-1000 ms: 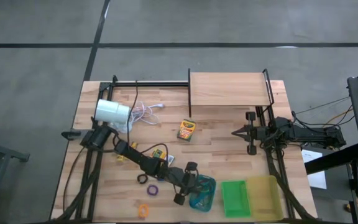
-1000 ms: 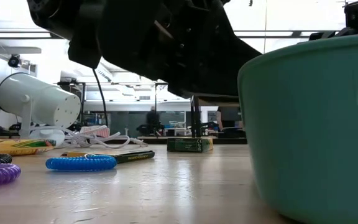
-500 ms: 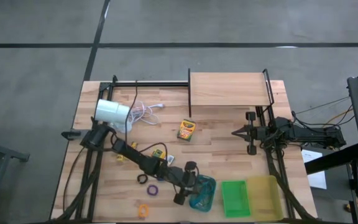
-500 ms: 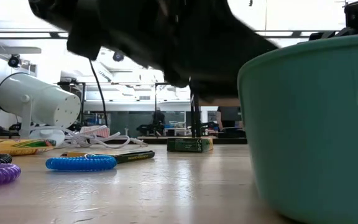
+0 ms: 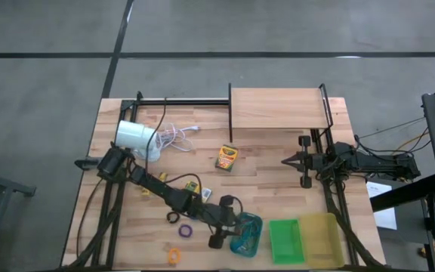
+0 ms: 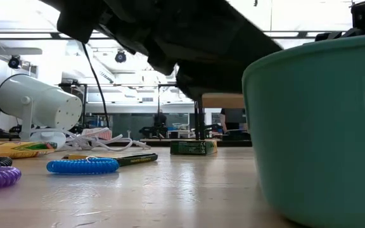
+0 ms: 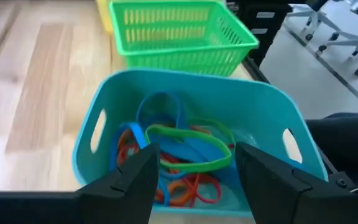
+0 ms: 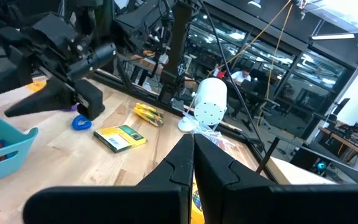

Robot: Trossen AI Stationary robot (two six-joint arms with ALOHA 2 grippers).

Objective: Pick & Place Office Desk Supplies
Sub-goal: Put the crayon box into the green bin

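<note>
My left gripper (image 5: 220,223) hangs open and empty at the left wall of the teal tray (image 5: 246,234). In the left wrist view its fingers (image 7: 197,152) frame the tray, where blue, green and orange loops (image 7: 179,155) lie in a heap. On the table lie one crayon box (image 5: 226,157), a second crayon box (image 5: 193,187), a black loop (image 5: 173,217), a purple loop (image 5: 185,230), an orange loop (image 5: 174,255) and tiny yellow pieces (image 5: 146,193). The low view shows a blue loop (image 6: 82,166) flat on the wood. My right gripper (image 5: 284,161) waits shut at the table's right.
The white lamp (image 5: 136,137) and its cord (image 5: 176,136) stand at the far left. A green tray (image 5: 285,240) and a yellow tray (image 5: 319,238) sit right of the teal one along the near edge. A raised wooden shelf (image 5: 278,108) spans the far right.
My left gripper has drawn back slightly from the teal tray toward the table's left, and the arm has risen a little. Its fingers stay open.
</note>
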